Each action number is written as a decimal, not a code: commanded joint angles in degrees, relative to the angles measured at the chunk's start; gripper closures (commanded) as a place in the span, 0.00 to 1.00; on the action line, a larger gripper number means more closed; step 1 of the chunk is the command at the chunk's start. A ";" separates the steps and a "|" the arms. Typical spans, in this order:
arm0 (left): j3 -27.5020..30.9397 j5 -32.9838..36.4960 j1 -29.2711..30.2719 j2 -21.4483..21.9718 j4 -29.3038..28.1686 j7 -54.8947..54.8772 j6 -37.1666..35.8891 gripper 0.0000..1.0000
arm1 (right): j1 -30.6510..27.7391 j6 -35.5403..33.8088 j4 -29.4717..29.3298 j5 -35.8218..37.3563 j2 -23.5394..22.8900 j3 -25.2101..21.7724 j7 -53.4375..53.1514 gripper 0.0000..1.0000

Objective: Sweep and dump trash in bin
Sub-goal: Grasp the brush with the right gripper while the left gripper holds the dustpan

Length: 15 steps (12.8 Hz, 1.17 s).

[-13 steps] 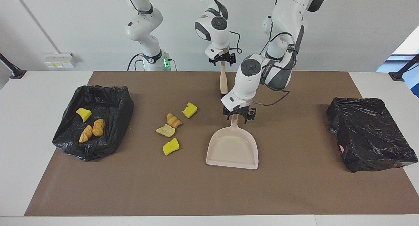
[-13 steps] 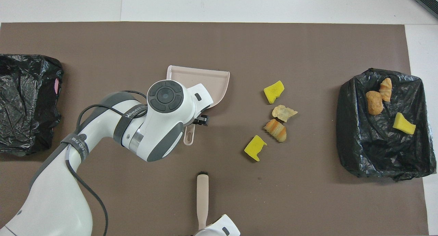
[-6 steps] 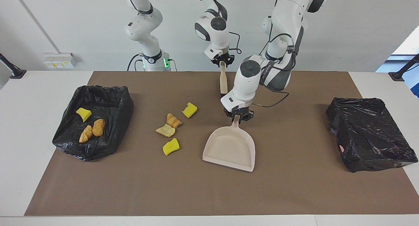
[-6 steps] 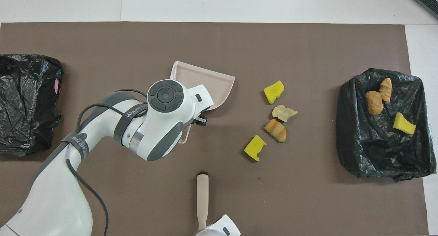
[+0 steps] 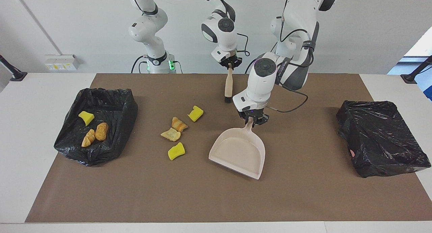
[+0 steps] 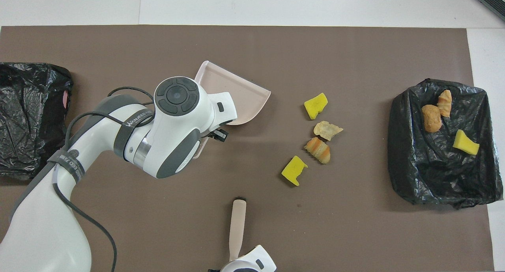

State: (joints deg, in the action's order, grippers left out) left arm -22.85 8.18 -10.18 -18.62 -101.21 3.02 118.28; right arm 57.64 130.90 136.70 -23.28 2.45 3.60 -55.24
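Trash [image 5: 176, 133]: four scraps lie beside the dustpan [image 5: 238, 152], three in the bin [image 5: 96, 125]. My left end effector [image 5: 251, 120] clamps the dustpan's handle; my right end effector [image 5: 230, 65] grips the brush [image 5: 228, 86].

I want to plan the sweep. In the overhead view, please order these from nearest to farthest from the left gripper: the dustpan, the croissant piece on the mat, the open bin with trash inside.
1. The dustpan: held by its handle in the left gripper, so touching.
2. The croissant piece: on the mat among the loose scraps, toward the right arm's end.
3. The open bin: at the right arm's end of the table.
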 commanded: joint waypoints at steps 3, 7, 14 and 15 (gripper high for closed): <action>-0.09 2.54 1.21 0.52 0.58 -11.01 -2.88 1.00 | -6.30 -13.18 -3.45 4.81 5.70 -0.26 -1.19 1.00; -0.53 2.90 1.39 0.61 1.01 -14.95 -6.12 1.00 | -16.39 -29.43 -6.43 9.55 11.87 -0.26 6.96 1.00; -0.44 3.69 1.74 0.60 1.99 -30.41 -11.05 1.00 | -34.93 -34.14 -10.39 25.73 8.20 0.00 34.63 1.00; -0.53 4.91 1.65 1.13 1.46 -33.66 -12.02 1.00 | -38.10 -33.61 -11.62 28.01 6.70 0.09 38.33 1.00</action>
State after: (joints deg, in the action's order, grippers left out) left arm -22.93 10.95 -8.96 -18.60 -99.67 -25.55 108.61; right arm 24.76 96.81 127.98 1.80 12.35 2.84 -23.51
